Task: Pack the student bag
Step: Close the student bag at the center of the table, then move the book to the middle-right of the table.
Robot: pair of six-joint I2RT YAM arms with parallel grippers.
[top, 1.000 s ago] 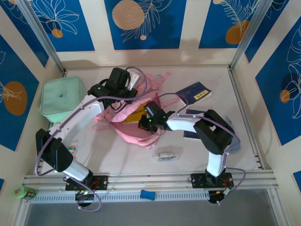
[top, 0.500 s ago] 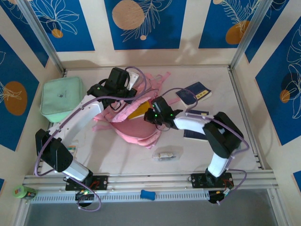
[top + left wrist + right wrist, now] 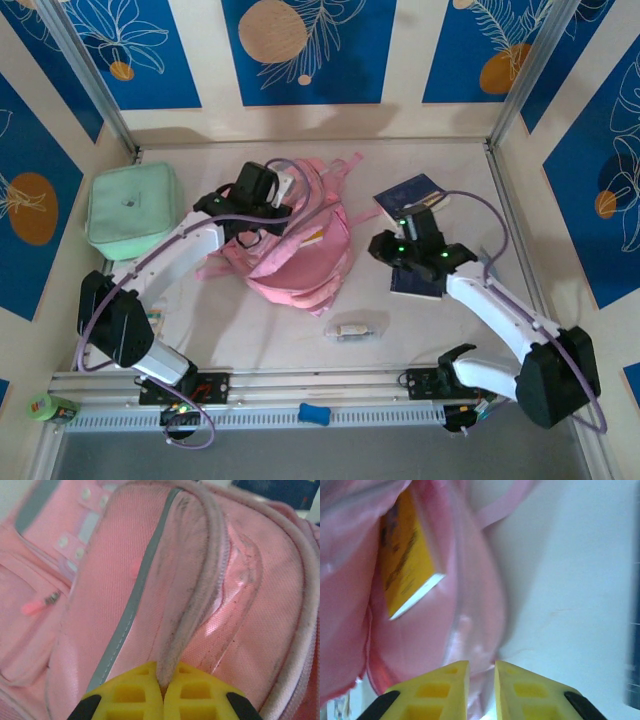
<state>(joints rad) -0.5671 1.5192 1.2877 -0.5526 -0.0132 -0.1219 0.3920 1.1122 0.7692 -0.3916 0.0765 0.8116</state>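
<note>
Mint case: upper left. Left gripper: clamped on the rim of the student bag, frame centre. Small pale item: on the counter below the bag. Blue books: right of centre (arm overlaps one). Right gripper: slightly parted, empty, withdrawn rightward from the bag's mouth.

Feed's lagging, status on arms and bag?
Left end effector shut on bag rim. Right end effector barely open, empty, beside bag. Yellow book inside. Nothing blocking.
</note>
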